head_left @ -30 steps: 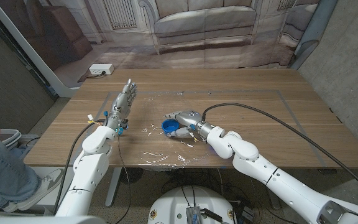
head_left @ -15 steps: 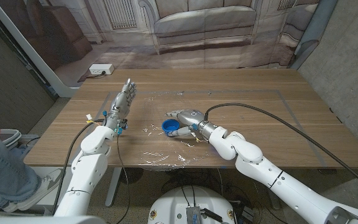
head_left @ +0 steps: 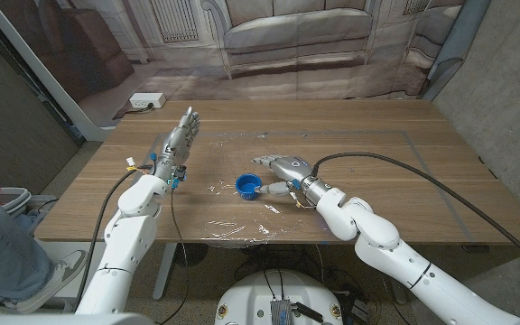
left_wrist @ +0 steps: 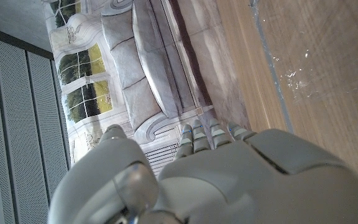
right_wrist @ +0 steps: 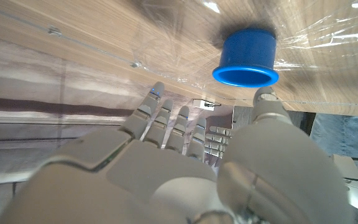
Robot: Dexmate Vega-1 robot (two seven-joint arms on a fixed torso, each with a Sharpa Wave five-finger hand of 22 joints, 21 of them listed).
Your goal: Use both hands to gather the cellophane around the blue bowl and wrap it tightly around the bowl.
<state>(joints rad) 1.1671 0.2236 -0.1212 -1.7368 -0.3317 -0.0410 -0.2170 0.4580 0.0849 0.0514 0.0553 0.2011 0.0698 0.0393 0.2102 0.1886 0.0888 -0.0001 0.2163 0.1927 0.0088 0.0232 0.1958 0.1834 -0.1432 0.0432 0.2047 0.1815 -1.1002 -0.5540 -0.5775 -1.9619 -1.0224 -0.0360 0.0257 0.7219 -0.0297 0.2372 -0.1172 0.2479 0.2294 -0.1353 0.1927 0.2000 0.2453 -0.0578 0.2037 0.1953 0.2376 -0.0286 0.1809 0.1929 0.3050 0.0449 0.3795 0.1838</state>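
both hands empty, fingers spread: right hand [head_left: 283, 171] beside blue bowl [head_left: 247, 185]; cellophane [head_left: 233, 226] edges hard to trace.

Even, soft light falls from above on the wooden surface [head_left: 377, 171], and shadows beneath the arms are faint. White glints break along the creases of the cellophane [head_left: 233, 226] in the head view, which stays sharp across its middle. In the right wrist view the blue bowl [right_wrist: 246, 57] is crisp and casts a dark smudge on the wood, with bright streaks of glare beside it. The left hand [left_wrist: 210, 180] looms soft and out of focus in its own wrist view.
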